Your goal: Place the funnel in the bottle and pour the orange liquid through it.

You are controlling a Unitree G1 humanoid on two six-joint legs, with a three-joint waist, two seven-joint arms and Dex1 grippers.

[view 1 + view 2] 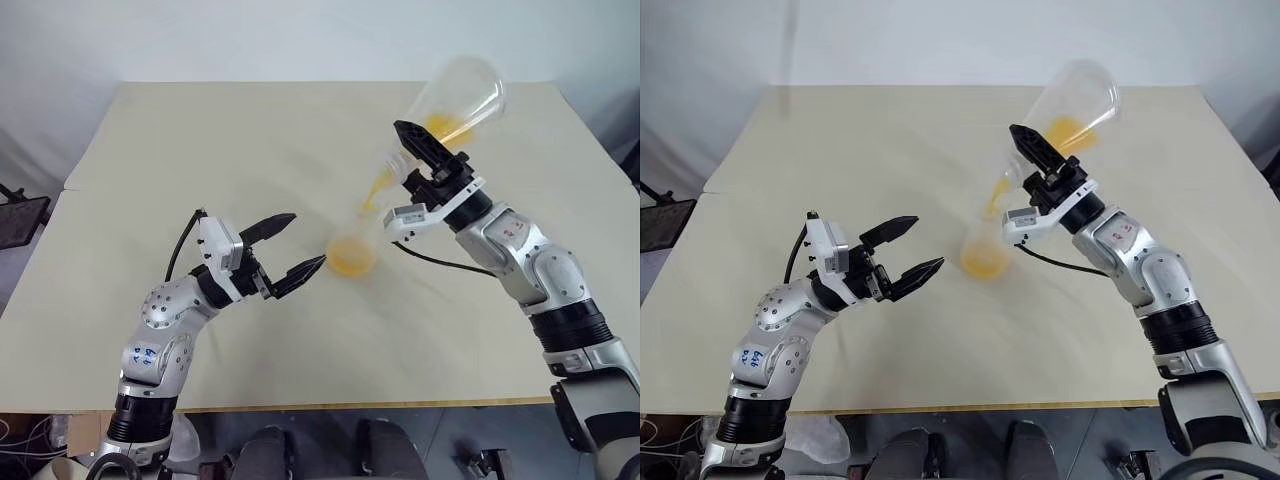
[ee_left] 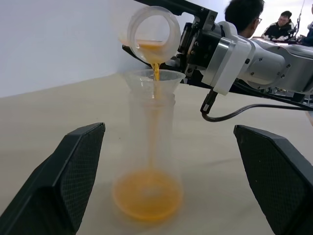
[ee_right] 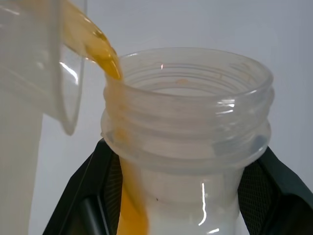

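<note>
On the beige worktop (image 1: 200,150), about midway between its left and right edges, the bottle (image 2: 149,161) stands upright with the funnel (image 2: 152,81) seated in its neck. The right gripper (image 1: 420,150) has its fingers closed around the threaded neck of a larger clear flask (image 1: 455,100), which it holds tipped mouth-down above and just to the right of the funnel, its wide base raised toward the worktop's far right corner. A thin stream of the orange liquid (image 2: 155,73) runs from the flask's mouth into the funnel cup and down through the bottle, where it has gathered in a shallow pool at the base (image 1: 351,258); some still lies inside the tilted flask (image 1: 445,128). The left gripper (image 1: 298,245) sits just to the left of the bottle, nearer the front edge, its two black fingers spread wide and empty, pointing at the bottle without touching it. People sit in the background beyond the right arm (image 2: 244,14).
</note>
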